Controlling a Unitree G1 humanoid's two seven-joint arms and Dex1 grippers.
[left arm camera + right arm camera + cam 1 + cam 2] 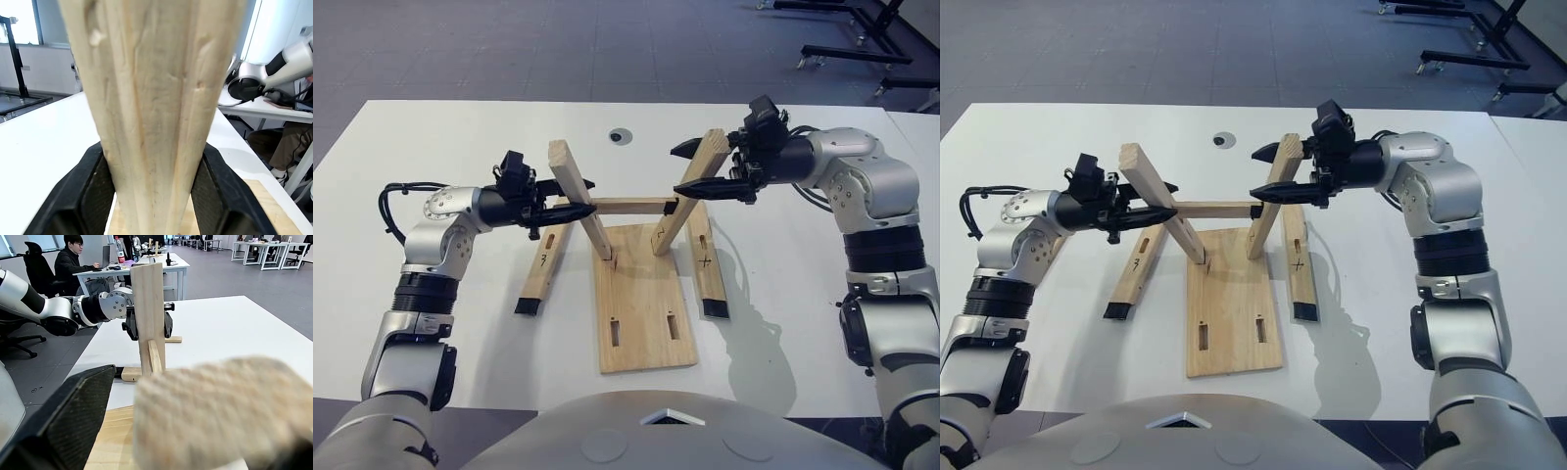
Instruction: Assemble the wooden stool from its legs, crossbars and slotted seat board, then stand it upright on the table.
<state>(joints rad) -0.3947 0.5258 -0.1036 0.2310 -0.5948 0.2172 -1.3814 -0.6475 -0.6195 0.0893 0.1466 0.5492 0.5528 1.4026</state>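
Trying to work out where the stool is sitting right now, anyone seeing it? (poster one)

It's sitting half built in the middle of the white worktop (440,147). The slotted seat board (641,323) is lying flat. The left standing leg (566,162) and the right standing leg (670,230) are sticking up out of its far end, leaning away from each other. A crossbar (631,206) is running between them. (poster two)

And what are the arms doing? (poster one)

The left end effector (587,196) is pinching the left standing leg from the outer side, about level with the crossbar. In the left wrist view both black pads (93,196) are pressing flat against the wood. The right end effector (679,168) is open around the right standing leg above the crossbar, one finger on each side, and there is a space between the left finger and the wood in the right wrist view.

Two more legs are lying on the worktop. The loose left leg (540,274) is resting near the board's left edge with a gap between them. The loose right leg (708,279) is lying just beside the right edge. Both are pointing their black-capped ends toward the robot. A round grommet hole (622,135) is showing in the worktop beyond the parts. (poster two)
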